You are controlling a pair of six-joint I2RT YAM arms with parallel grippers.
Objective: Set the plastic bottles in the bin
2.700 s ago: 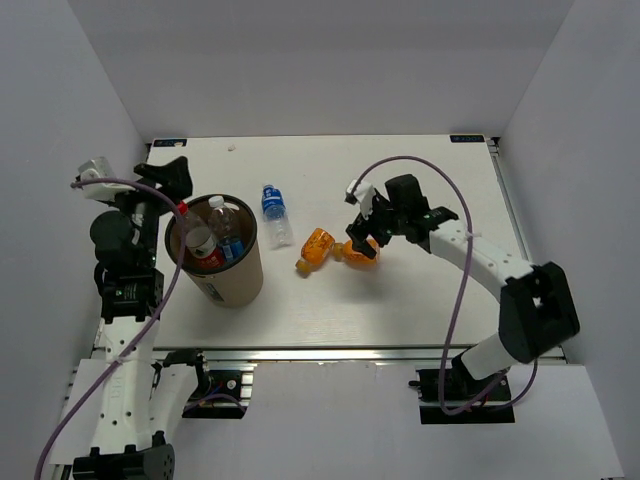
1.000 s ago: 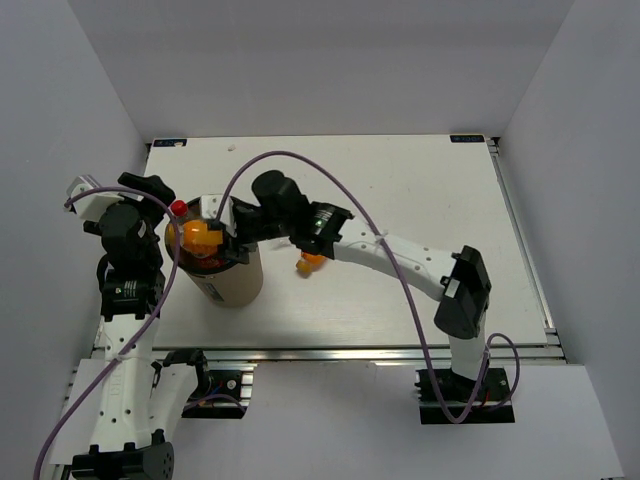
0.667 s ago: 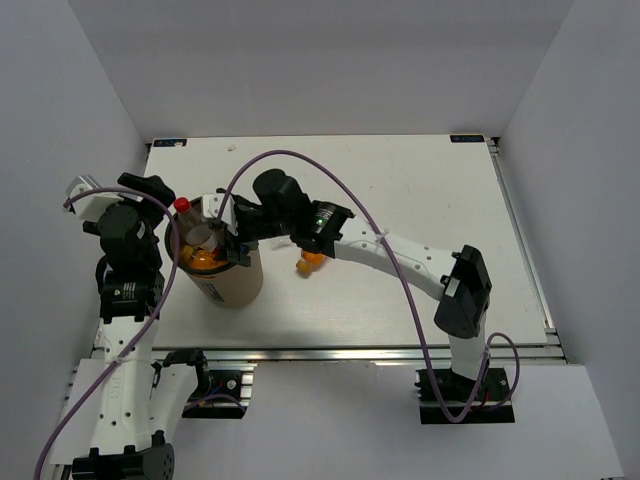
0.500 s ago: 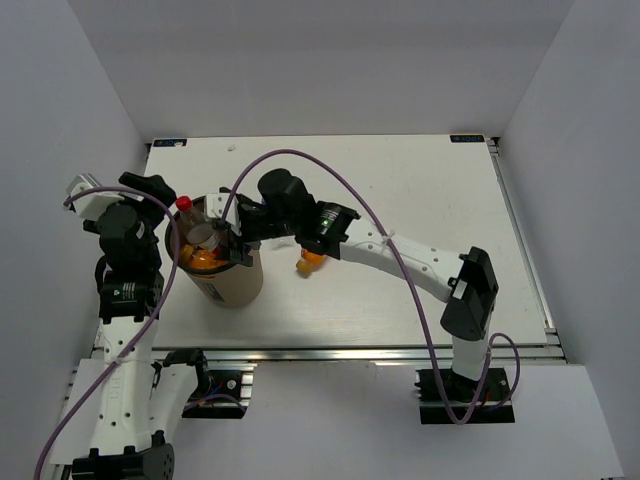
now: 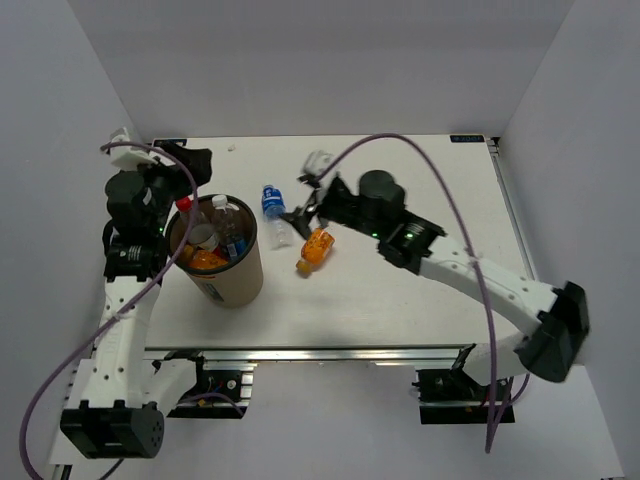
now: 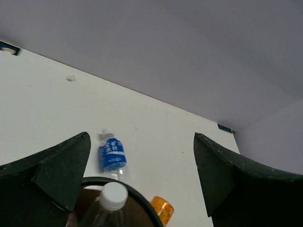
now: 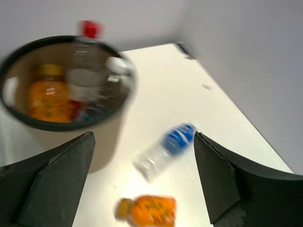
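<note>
The tan bin [image 5: 236, 284] stands at the table's left and holds a red-capped bottle [image 5: 183, 205], a white-capped clear bottle [image 5: 219, 203] and an orange bottle [image 5: 204, 258]. On the table to its right lie a blue-labelled clear bottle [image 5: 273, 213] and a stubby orange bottle [image 5: 316, 247]. My right gripper [image 5: 305, 193] hangs open and empty above these two, seen blurred in the right wrist view as the blue-labelled bottle [image 7: 168, 146] and the orange bottle [image 7: 149, 210]. My left gripper [image 5: 190, 162] is open and empty above the bin's far side, over its dark rim [image 6: 136, 198].
The white table [image 5: 420, 290] ends at a metal rail along the near edge. White walls close in the left, far and right sides. The right arm's purple cable loops over the table's middle.
The right gripper let an orange bottle drop into the bin, opened wide and swung right, out over the table bottles. The left arm moved toward the far side of the bin.
</note>
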